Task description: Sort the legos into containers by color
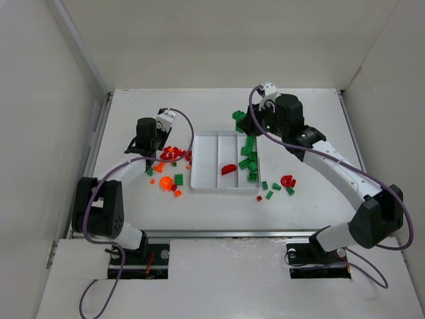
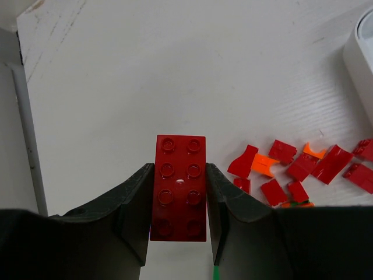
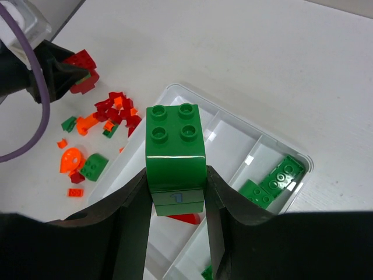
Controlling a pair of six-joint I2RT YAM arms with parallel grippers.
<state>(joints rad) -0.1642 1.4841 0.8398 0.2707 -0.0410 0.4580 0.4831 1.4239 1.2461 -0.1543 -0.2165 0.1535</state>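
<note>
The white three-compartment tray [image 1: 206, 166] lies mid-table. Its middle compartment holds a dark red piece [image 1: 228, 169] and its right one several green legos [image 1: 250, 159]. My left gripper [image 1: 147, 143] is left of the tray, shut on a dark red 2x4 brick [image 2: 179, 186] above bare table. My right gripper [image 1: 244, 125] is over the tray's far right corner, shut on a green 2x2 brick [image 3: 175, 151]. In the right wrist view the tray [image 3: 233, 143] lies below this brick, with green pieces [image 3: 274, 181] in one compartment.
A pile of dark red and orange legos [image 1: 171, 156] lies left of the tray, with an orange round piece [image 1: 164, 181] nearer me. Green and red pieces [image 1: 279, 186] lie right of the tray. Walls stand on three sides.
</note>
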